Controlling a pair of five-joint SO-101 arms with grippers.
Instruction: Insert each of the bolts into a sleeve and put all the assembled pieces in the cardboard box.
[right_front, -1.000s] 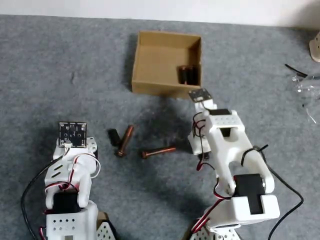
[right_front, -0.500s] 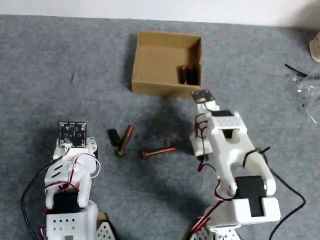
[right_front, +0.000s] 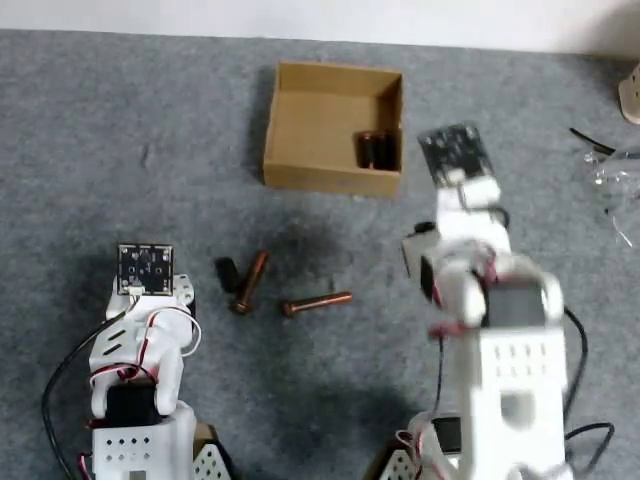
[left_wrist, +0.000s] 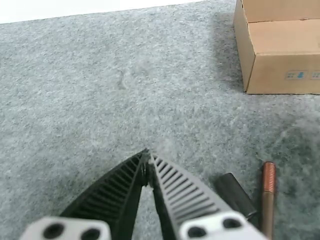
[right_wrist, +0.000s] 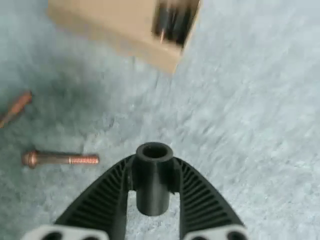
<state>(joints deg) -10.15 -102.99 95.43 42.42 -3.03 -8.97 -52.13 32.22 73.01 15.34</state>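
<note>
Right wrist view, R tool (right_wrist: 152, 166) clamps black sleeve (right_wrist: 152, 192), L tool (left_wrist: 147, 159) closed

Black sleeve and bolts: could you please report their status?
Right gripper shut on black plastic sleeve. Left gripper shut, empty. Two copper bolts loose on grey carpet. Nothing blocking them.

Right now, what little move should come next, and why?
Probably the left tool should open and drop onto the nearer bolt, lying loose beside it: the right tool holds an empty sleeve, while the left is shut on nothing.
</note>
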